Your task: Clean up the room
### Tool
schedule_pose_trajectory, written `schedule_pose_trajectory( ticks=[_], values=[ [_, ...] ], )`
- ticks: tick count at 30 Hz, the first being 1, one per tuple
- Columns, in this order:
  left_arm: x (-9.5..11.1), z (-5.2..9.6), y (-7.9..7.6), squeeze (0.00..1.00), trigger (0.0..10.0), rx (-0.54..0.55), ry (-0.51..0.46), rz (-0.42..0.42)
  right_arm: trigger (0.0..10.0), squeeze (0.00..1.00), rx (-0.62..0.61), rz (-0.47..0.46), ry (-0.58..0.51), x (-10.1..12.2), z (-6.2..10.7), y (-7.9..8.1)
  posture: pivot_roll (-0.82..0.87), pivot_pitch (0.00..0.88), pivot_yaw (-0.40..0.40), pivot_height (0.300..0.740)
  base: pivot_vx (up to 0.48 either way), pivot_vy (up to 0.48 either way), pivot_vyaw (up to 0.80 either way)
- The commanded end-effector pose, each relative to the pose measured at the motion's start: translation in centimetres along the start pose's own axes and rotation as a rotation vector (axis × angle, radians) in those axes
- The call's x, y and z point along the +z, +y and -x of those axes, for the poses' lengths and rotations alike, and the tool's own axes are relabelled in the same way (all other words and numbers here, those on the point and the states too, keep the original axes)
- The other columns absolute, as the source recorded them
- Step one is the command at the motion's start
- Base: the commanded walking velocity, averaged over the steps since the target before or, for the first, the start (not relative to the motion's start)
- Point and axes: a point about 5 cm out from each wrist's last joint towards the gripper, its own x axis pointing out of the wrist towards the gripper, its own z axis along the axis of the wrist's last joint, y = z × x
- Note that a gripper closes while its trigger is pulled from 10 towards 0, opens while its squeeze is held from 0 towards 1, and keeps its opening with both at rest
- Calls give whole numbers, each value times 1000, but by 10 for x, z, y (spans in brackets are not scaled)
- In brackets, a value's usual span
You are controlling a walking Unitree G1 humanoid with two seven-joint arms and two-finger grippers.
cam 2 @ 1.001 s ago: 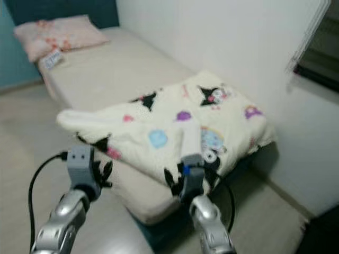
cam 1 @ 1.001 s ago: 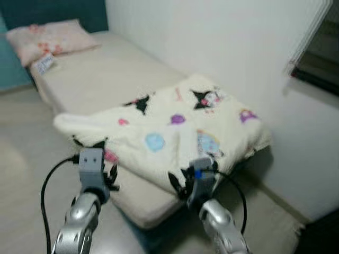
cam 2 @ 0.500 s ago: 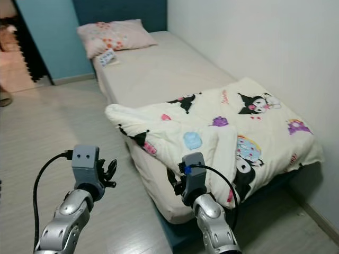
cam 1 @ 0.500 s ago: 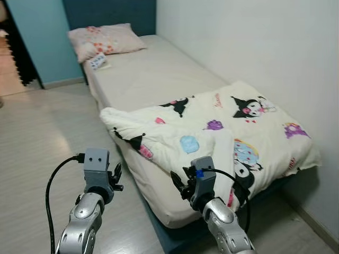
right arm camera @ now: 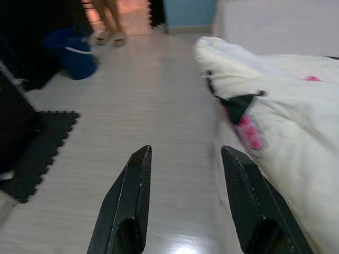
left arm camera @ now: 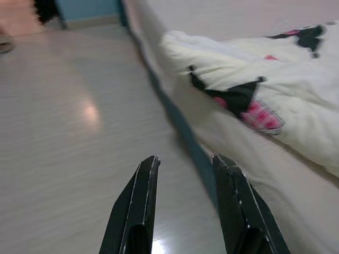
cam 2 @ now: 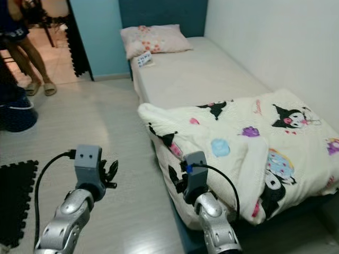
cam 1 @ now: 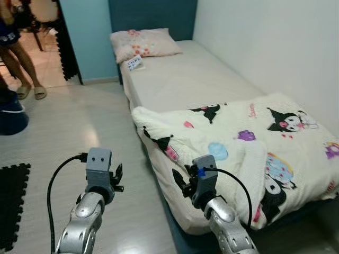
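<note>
I have the bed (cam 1: 201, 84) running away from me along the right wall, and the thing I take to need tidying is the blanket (cam 1: 249, 143), lying bunched on the near half of the mattress with its folded edge hanging toward the floor side. It sits ahead and to the right of both grippers. My right gripper (right arm camera: 185, 203) is the nearer one: its two fingers are parted with nothing between them, and the blanket's near corner lies just beyond and to the right of them. My left gripper (left arm camera: 183, 203) hangs over the bare floor (cam 1: 79, 132) left of the bed, its fingers also apart and empty, with the bed's edge and the blanket's fold ahead on its right. The blanket's long side runs across the bed, from the floor-side edge toward the wall, so I judge the next move calls for stepping closer and reaching right for that hanging fold. At the far end rest a pillow (cam 1: 144, 43) and a small packet (cam 1: 134, 63). Far left, a person's legs (cam 1: 24, 69) stand in the doorway, a blue bucket (cam 1: 11, 117) sits near them, and a black mat (cam 1: 11, 203) lies by my left side; none blocks the reach.
</note>
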Motion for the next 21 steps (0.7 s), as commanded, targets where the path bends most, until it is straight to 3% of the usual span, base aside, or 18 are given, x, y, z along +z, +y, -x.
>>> schedule_pose_trajectory(
  ticks=[1,17,21],
  values=[
    [-7,2,1,0,10000,2,23,-11,10000,0,-18,5,2,-2,1,-3,71,27,-50,740,0,0,800],
    [-4,0,-2,0,10000,-18,16,-21,10000,0,-43,5,-6,-1,5,-10,66,22,-40,740,0,0,800],
    [-5,-1,-3,0,10000,-13,19,-25,10000,0,-49,3,-15,-2,6,-11,63,23,-39,740,0,0,0]
  ],
)
